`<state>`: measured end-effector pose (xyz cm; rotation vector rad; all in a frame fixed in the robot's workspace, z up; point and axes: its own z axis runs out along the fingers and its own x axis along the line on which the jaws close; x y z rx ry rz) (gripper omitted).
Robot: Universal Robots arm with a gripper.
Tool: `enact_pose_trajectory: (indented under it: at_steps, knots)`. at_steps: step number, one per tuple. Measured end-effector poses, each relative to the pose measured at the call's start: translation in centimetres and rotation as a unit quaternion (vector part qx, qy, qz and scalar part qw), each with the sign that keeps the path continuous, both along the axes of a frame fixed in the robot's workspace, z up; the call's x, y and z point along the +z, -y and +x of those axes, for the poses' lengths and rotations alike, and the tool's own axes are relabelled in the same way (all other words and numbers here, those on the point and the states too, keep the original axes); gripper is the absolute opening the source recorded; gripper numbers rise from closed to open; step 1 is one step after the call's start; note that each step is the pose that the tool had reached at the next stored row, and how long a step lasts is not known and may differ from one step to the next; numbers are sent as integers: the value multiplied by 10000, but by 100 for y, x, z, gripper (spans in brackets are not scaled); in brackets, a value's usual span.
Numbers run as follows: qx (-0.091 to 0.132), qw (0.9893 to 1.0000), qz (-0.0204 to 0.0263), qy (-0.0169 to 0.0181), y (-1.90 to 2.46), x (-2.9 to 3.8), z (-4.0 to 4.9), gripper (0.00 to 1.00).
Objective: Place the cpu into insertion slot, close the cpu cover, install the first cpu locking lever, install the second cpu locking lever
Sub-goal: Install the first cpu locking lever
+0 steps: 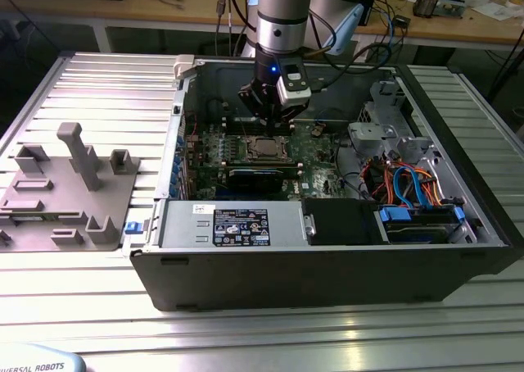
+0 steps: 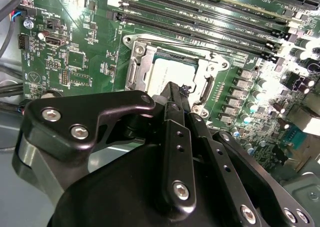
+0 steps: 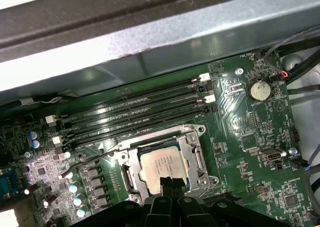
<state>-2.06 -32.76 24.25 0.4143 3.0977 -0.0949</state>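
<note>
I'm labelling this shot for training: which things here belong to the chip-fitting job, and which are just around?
Job:
- cpu, seated in the insertion slot
- cpu cover, down around it
- gripper, fingers together just above the cpu's edge

Just around:
- memory slots
- coin battery
- grey tool stand
- power supply

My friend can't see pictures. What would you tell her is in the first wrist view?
In the first wrist view, the silver-grey cpu sits in the insertion slot on a green circuit board, with the silvery cpu cover down around it. The black pincer reaches over the chip's near edge, and long dark memory slots run beside the socket.
</note>
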Motion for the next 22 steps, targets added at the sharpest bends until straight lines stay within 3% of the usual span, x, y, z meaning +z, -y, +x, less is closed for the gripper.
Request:
enact_pose_trajectory:
  at_steps: [22]
  knots:
    - [214, 9998, 0, 0, 0, 0, 0, 11]
